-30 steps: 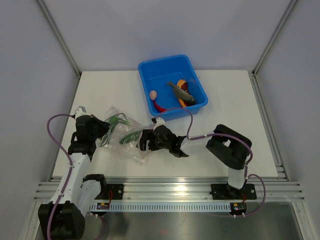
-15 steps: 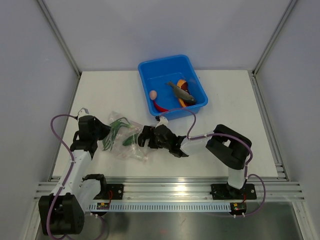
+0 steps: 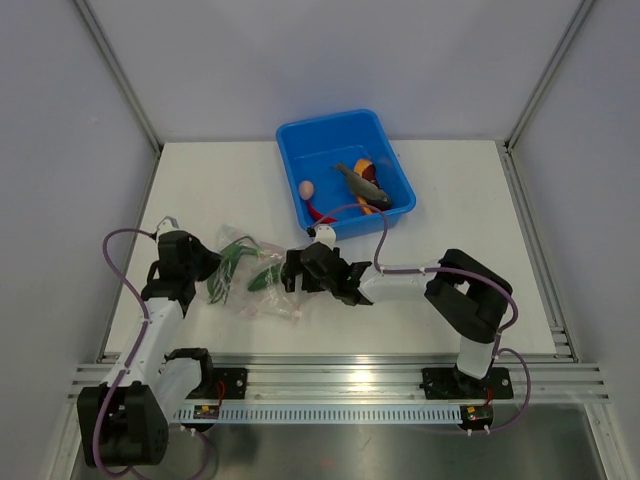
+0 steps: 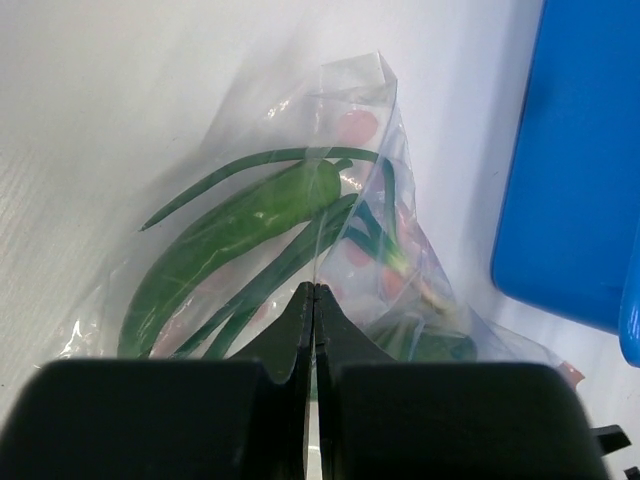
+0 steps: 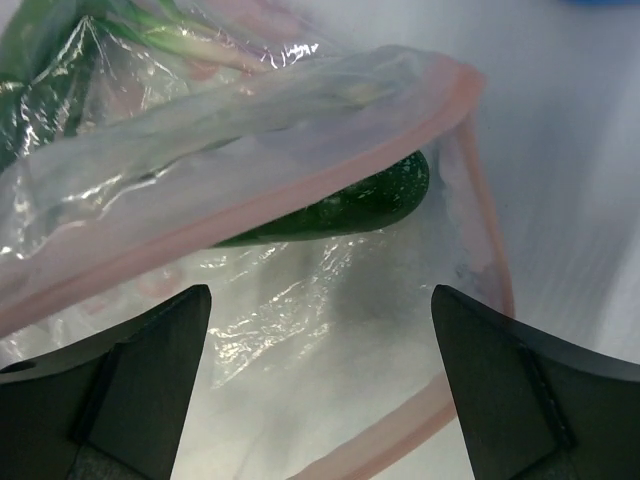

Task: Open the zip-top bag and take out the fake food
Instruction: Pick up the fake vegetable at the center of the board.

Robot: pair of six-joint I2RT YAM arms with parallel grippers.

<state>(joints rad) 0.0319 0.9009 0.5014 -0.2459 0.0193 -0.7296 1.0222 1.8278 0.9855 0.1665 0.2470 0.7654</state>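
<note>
Beside blue tub (image 3: 296, 131) | left tool (image 4: 315, 293) pinches zip-top bag (image 3: 262, 298) | right tool (image 5: 318, 300) spread

Blue tub (image 3: 325, 150) back-ctr on white tbl (image 3: 460, 205)

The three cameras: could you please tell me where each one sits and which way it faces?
Top external: above and behind the arms, looking down on the table; both arms and their bases show.
Left wrist: on the left arm, looking along the shut left gripper, which pinches the bag.
Right wrist: on the right arm, looking between the open right gripper into the bag's mouth.
Shared: all three views show the bag; the top view shows both grippers at it.
</note>
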